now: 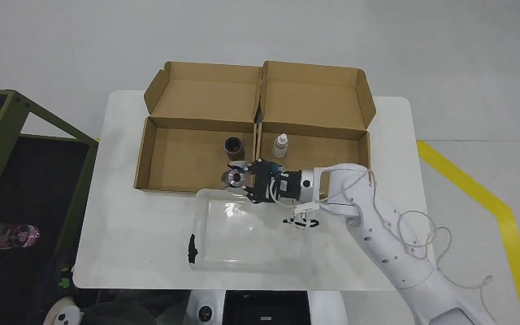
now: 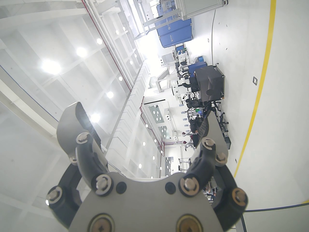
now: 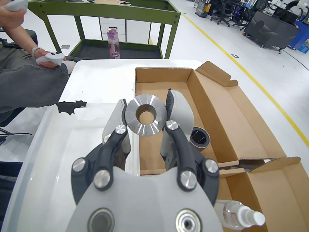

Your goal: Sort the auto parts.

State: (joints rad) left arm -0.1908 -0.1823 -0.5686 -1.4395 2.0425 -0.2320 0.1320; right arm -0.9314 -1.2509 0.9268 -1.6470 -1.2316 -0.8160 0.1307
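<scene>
Steel ring (image 3: 145, 114), flat with a bored centre, is clenched by its rim between the pads of the right claw (image 3: 146, 105). It hangs over the seam where the clear tub (image 3: 48, 141) meets the near wall of a cardboard box (image 3: 217, 112), and is probably bound for that box, where a dark cylinder (image 3: 199, 138) stands. The neighbouring box (image 1: 325, 150) holds a spray bottle (image 1: 280, 145), so metal parts seem to be kept apart from bottles; left claw (image 2: 143, 112) is spread wide, empty, aimed out across the room, away from the table (image 1: 130, 227).
</scene>
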